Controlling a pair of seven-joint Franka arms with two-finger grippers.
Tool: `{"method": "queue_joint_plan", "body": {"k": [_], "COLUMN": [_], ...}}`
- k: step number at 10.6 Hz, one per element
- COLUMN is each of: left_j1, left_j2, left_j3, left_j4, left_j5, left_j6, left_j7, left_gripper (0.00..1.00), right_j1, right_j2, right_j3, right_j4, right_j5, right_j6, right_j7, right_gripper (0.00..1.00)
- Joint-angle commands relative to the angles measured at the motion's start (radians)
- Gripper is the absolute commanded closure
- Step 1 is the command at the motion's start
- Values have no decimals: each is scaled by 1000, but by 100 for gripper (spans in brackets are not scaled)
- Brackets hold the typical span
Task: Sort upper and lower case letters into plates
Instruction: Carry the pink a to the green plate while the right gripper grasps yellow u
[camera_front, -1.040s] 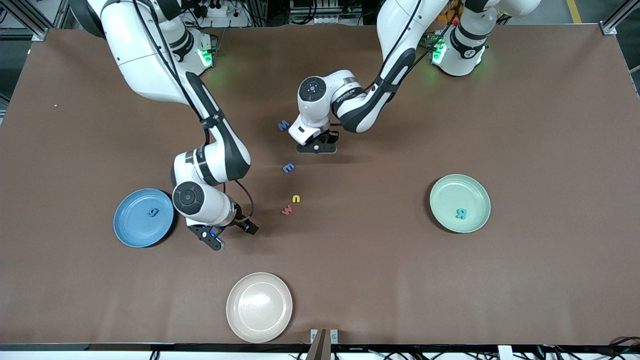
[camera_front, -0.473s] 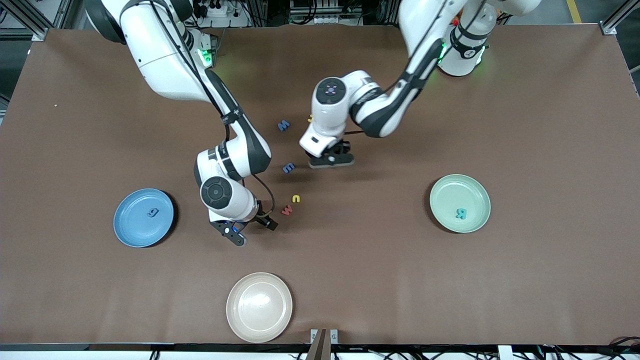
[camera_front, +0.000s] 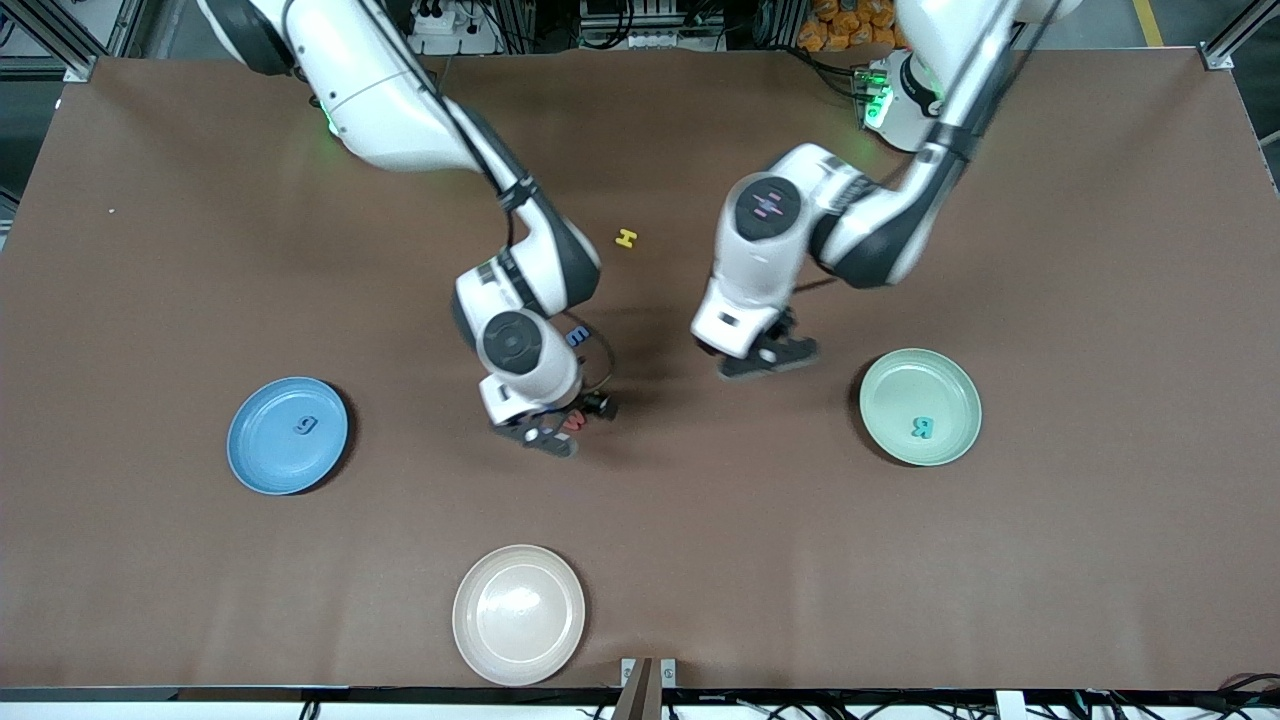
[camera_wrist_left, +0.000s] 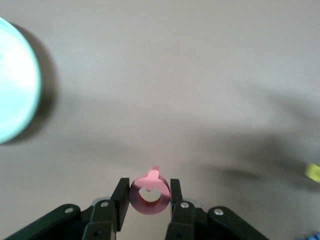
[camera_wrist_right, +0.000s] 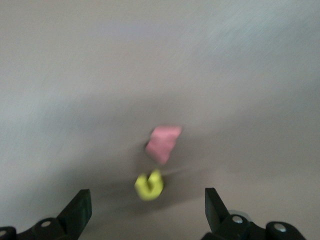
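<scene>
1. The left tool is pinching a pink Q between its two fingers, and it is hanging over bare desk between the mint green plate and the middle cluster of letters; in the front view the tool is showing just beside that plate's rim.
2. The right tool is standing with its fingers spread wide and holding nothing, hanging low over a red-pink w and a yellow u that are lying close together on the desk.
3. In the front view the right tool is sitting right at the red-pink w, partly covering it.
4. A blue m is peeking out beside the right arm's wrist, farther from the front camera than the w.
5. A yellow H is lying alone on the desk between the two arms, farther still from the front camera.
6. A teal R is resting in the mint green plate.
7. A dark blue g is resting in the sky blue plate, toward the right arm's end of the desk.
8. A beige plate is lying nearest the front camera.
</scene>
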Motion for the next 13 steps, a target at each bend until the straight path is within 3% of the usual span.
{"method": "queue_joint_plan", "body": {"k": [1, 2, 3, 6, 13], "left_j1": [151, 191, 224, 311, 388], "left_j2": [-21, -24, -24, -10, 52], "left_j3": [-36, -34, -34, -27, 3], "left_j4": [-32, -32, -41, -61, -56], "left_j5": [28, 28, 28, 28, 30], "left_j6": [-13, -14, -22, -22, 13], "left_j7": [132, 187, 230, 357, 536], "left_gripper": [100, 100, 100, 100, 100], "right_j1": [138, 133, 110, 56, 104], "right_j2": [-24, -17, -8, 0, 55], "right_j3": [-62, -76, -74, -68, -73], "right_j4": [-11, -9, -2, -9, -61], "right_j5": [-12, -54, -41, 106, 62], "right_j6": [-50, -45, -41, -13, 125], "right_j7": [-3, -53, -117, -319, -339], "right_gripper": [0, 0, 0, 0, 0]}}
